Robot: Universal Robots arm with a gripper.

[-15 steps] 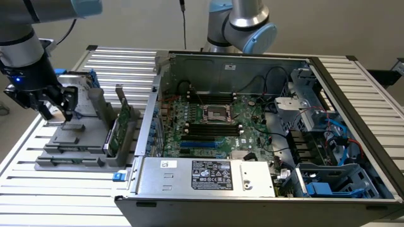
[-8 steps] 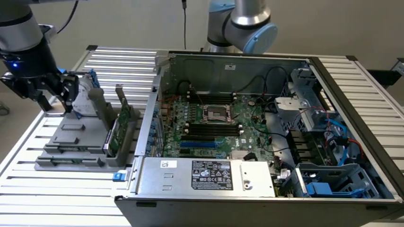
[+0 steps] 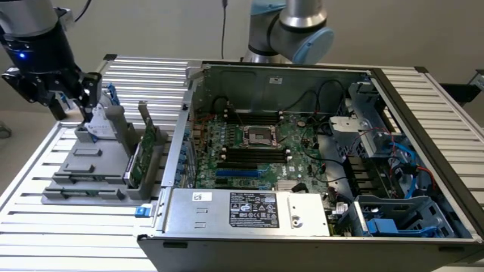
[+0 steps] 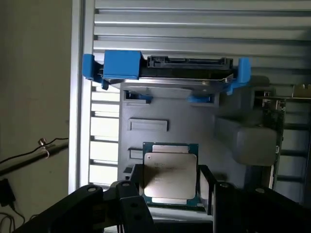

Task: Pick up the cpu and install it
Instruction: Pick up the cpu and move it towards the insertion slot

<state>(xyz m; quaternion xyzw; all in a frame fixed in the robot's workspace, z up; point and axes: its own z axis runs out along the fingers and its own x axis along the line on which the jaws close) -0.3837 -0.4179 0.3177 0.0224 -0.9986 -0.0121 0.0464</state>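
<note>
Black pincer (image 4: pixel 172 180) arms loom closest, left of the open computer case (image 3: pixel 318 76) in the exterior view, over the grey holder (image 3: pixel 83 164) on the slatted counter (image 3: pixel 53 238). They seem clamped on the side edges of the chip (image 4: pixel 170 165). Doing this well likely means holding it level and square.

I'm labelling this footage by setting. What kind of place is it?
Probably a robotics lab bench for computer assembly: an open PC case with its motherboard exposed, a grey parts fixture, and a slatted aluminium table.
</note>
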